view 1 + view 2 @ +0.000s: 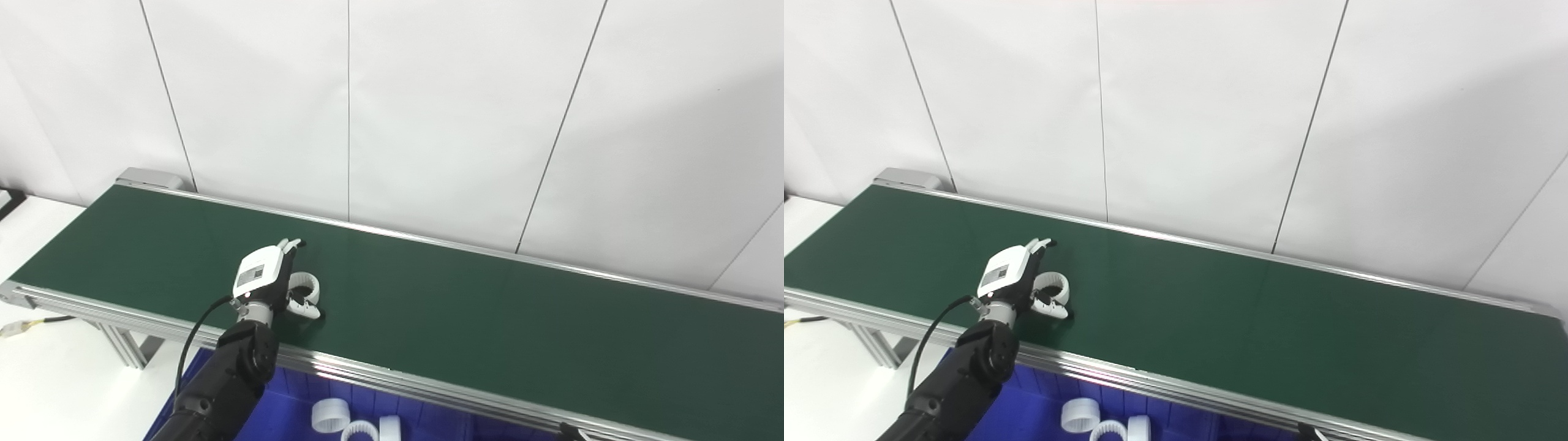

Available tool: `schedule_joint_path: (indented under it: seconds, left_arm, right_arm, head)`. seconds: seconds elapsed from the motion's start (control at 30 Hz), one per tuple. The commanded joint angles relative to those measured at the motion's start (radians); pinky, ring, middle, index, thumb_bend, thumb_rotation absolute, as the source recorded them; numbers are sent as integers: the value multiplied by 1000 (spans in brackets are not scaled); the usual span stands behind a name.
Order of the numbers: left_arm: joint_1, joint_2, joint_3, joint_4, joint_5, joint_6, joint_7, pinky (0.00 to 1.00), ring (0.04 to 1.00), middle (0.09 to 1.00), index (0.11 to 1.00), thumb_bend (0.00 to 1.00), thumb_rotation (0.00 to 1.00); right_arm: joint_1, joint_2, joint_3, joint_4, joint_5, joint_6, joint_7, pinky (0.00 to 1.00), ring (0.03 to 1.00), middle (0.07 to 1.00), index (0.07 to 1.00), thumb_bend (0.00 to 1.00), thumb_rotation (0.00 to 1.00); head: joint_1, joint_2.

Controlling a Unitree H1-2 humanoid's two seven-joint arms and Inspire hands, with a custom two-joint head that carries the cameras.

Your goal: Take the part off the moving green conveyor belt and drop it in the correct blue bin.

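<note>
— Where is the part?
— A white ring part (304, 286) lies on the green conveyor belt (490, 318), lower left of the frame, near the belt's front rail.
— And the hand?
— The left hand (269, 278) curls around the ring, fingers (293, 245) behind it and thumb in front; whether it grips yet cannot be told. The right hand is barely in view at the bottom edge.
— Anything below?
— A blue bin (294, 404) at the bottom edge holds similar white rings (331, 415).
</note>
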Motion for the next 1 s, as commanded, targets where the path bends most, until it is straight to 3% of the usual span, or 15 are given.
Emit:
schedule_joint_path:
  seconds: [0.0,0.03,0.1,0.17,0.2,0.27,0.37,0.5,0.63,0.77,0.97]
  left_arm:
    - [-27,13,3,18,-35,-62,9,442,492,724,778,489,0]
    - [-29,12,1,28,-42,-82,12,443,459,639,752,489,0]
    - [-32,3,4,38,-64,-105,10,460,438,554,696,492,0]
    - [-32,-9,8,38,-87,-122,9,455,433,533,667,492,0]
    - [-32,-14,9,38,-97,-130,10,392,418,522,604,493,0]
    - [-32,-21,3,29,-105,-129,3,358,411,512,555,494,0]
    - [-37,-1,-43,-9,-77,-54,-82,347,415,504,510,496,0]
    - [-36,25,-87,-75,-62,52,-196,367,402,481,521,496,0]
    - [-25,40,-109,-125,-49,97,-233,346,389,475,530,495,0]
    - [6,33,-85,-177,-56,73,-187,318,378,475,531,494,0]
    - [123,-8,-1,-404,-90,-7,-92,239,348,450,537,486,0]
  right_arm:
    - [-6,-8,-5,-34,13,-60,-1,736,826,867,896,719,117]
    - [-6,-8,-5,-35,13,-60,-1,738,826,868,898,716,118]
    - [-5,-6,-6,-38,9,-58,-5,736,823,864,894,721,120]
    - [-4,-6,-6,-38,6,-61,-8,730,820,861,892,721,125]
    - [-4,-6,-6,-37,5,-63,-8,729,819,861,893,715,127]
    - [-4,-5,-6,-36,6,-64,-9,729,820,863,893,712,130]
    - [-5,-4,-6,-36,6,-63,-10,732,822,865,895,711,129]
    - [-8,-1,-6,-36,11,-56,-9,734,826,870,895,717,132]
    - [-8,1,-7,-40,16,-51,-8,739,830,874,897,713,126]
    - [-11,2,-7,-32,18,-59,-9,740,828,873,898,716,119]
    - [-5,4,-5,-53,6,-46,-13,733,822,867,892,717,128]
  head:
    - [1,1]
    - [0,3]
    - [0,4]
    - [0,4]
    - [1,5]
    - [1,5]
    - [3,4]
    - [3,2]
    - [3,2]
    - [-2,5]
    - [-22,28]
